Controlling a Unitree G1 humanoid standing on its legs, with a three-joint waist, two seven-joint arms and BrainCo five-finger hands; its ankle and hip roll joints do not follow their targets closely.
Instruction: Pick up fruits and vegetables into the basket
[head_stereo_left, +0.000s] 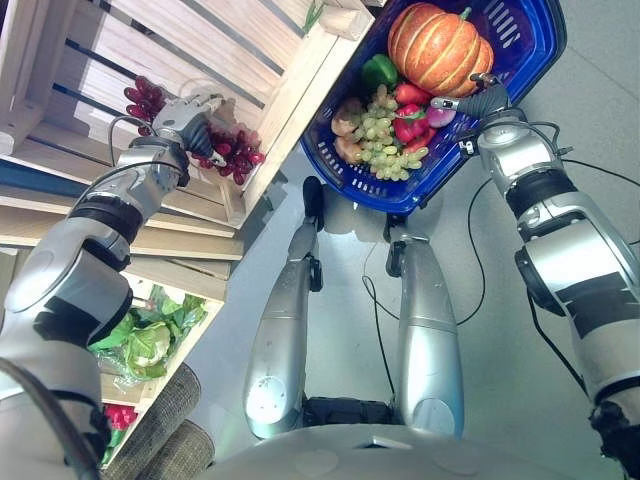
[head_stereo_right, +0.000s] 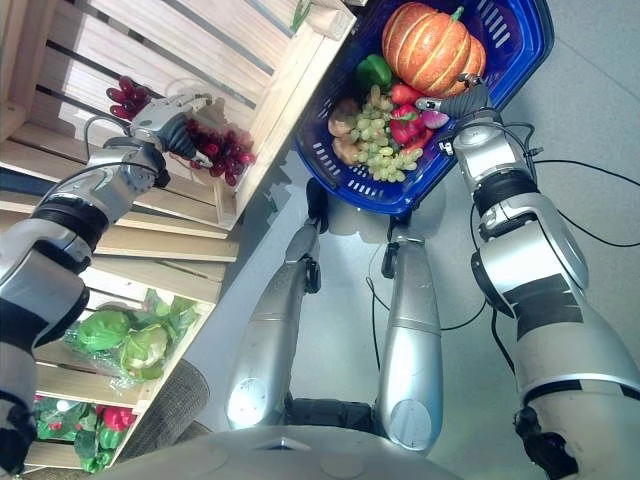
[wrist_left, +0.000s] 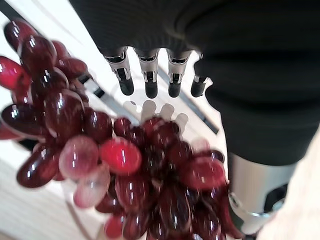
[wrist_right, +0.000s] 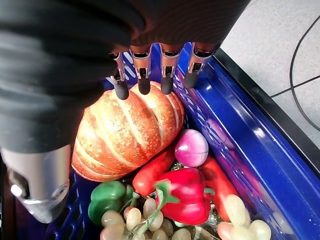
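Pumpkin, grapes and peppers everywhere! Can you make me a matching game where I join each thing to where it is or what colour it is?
Things:
1. pumpkin
2. red grapes
3. green grapes
4. cabbage

Places or colours:
A. on the wooden crate shelf, at the left hand
B. orange, at the far end of the blue basket
C. on a lower shelf, wrapped in green leaves
D. pale bunch in the basket beside the red pepper

Pairs: 1-B, 2-A, 3-D, 4-C

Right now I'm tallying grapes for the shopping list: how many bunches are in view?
2. A red grape bunch lies in the wooden crate at the left robot hand; a green grape bunch sits in the blue basket. Others may be hidden.
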